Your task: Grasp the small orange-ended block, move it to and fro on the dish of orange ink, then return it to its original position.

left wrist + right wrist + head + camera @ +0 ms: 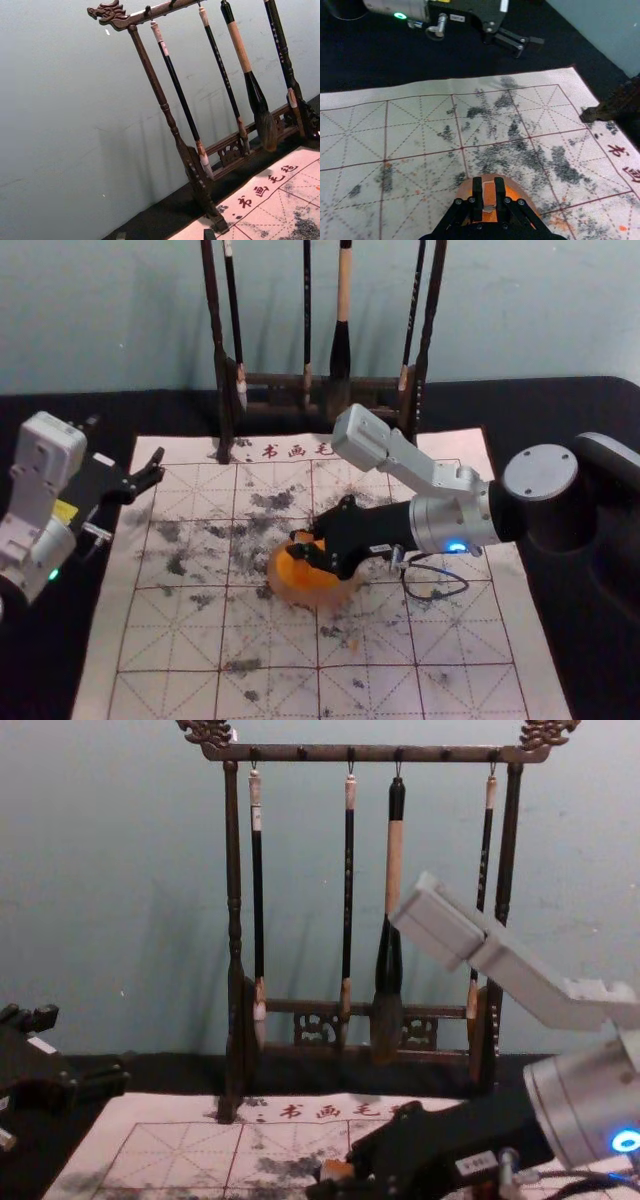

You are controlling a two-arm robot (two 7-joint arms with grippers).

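A pale gridded mat [170, 655], smudged with dark ink, is spreading up from the bottom of the head view. Near mid-frame a round dish [335, 598] is sitting on it, with orange ink [312, 576] inside. Reaching in from the right, the right gripper [489, 186] is closing its fingers firmly on the small block [338, 1169], which it is holding over the dish; from where I am standing, I cannot tell whether the block is touching the ink.

The step seems to be inking, and it is calling for short, light, level strokes inside the rim. Pressing hard would be risking a sliding dish or a twisting block. Before returning, lifting straight up and letting drips fall inside would be sparing the mat.

A dark cable [435, 592] is looping beside the right wrist, low over the mat, where it could be snagging. At the left of the frame, the left gripper [85, 1048] is hanging with fingers spread, holding nothing.

Beyond, at top centre, a dark wooden rack [235, 900] is standing with hanging brushes [341, 350]; the right arm's grey bracket [400, 455] is reaching towards it, so swinging farther back would be inviting a knock.
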